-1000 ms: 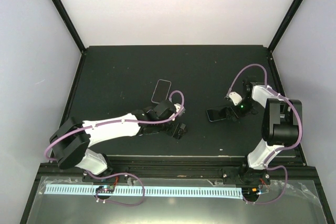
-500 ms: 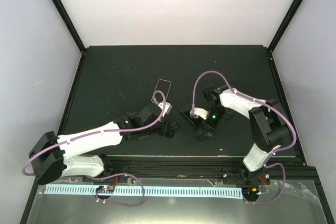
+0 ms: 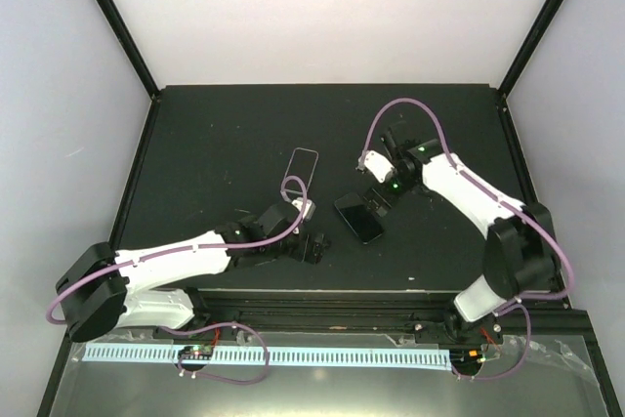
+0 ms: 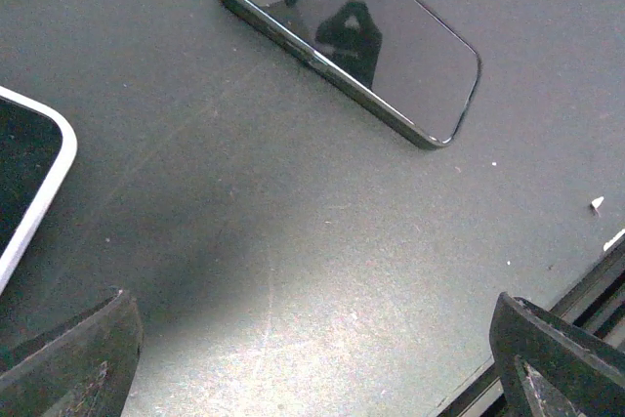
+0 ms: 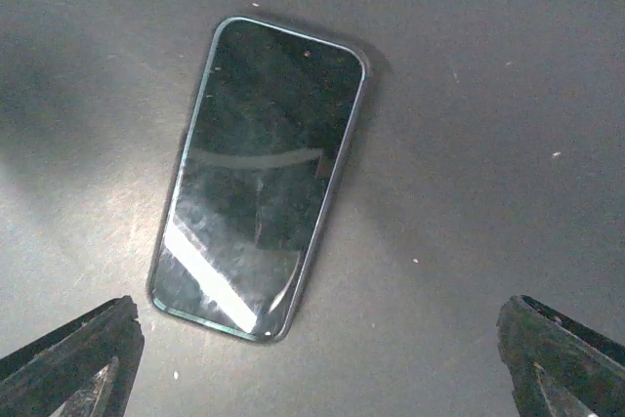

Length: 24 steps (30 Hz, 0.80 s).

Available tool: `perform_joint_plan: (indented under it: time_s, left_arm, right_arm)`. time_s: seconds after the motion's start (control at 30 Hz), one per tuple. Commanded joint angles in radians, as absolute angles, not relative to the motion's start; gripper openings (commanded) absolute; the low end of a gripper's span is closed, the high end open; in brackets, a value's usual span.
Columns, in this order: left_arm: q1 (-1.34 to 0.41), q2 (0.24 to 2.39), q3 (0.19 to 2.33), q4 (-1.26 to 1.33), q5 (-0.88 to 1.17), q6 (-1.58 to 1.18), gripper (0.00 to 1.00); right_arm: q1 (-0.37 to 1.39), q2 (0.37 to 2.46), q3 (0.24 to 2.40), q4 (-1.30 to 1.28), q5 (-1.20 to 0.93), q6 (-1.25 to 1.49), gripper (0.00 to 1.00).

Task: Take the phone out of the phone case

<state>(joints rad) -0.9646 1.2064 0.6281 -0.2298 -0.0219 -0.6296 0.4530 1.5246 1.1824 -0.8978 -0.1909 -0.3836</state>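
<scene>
Phone point(image 3: 358, 218) outside phone case point(image 3: 302, 165)

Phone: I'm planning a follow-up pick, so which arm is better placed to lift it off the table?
Right. Its wrist view shows the phone lying nearly centred ahead of open jaws; in the left wrist view it sits off toward the top edge.

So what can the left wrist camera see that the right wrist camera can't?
Only the left wrist view shows the white-rimmed phone case, poking in at its left edge. Only the right wrist view shows the whole phone; the left wrist view cuts off one end. Both show that phone lying bare, out of its case, on the dark table.
</scene>
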Motion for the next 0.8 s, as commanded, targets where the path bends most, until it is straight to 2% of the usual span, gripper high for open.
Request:
perform_joint_plan:
  time_s: [0.0, 0.13, 0.57, 0.77]
  left_arm:
    - [-0.968, 1.212, 0.632, -0.209, 0.037, -0.654, 0.99]
    - [-0.967, 1.201, 0.640, -0.219, 0.062, -0.641, 0.99]
    - [-0.963, 1.097, 0.618, -0.276, 0.006, -0.631, 0.99]
    - [-0.956, 1.054, 0.631, -0.344, -0.078, -0.611, 0.99]
  right_arm:
    - [0.451, 1.662, 1.235, -0.887, -0.189, -0.328, 1.00]
    - [0.461, 1.738, 1.248, -0.898, -0.257, -0.351, 1.00]
    - [0.578, 1.965, 1.374, -0.878, -0.219, -0.368, 0.97]
    - [0.679, 1.908, 1.291, -0.796, -0.133, -0.416, 0.97]
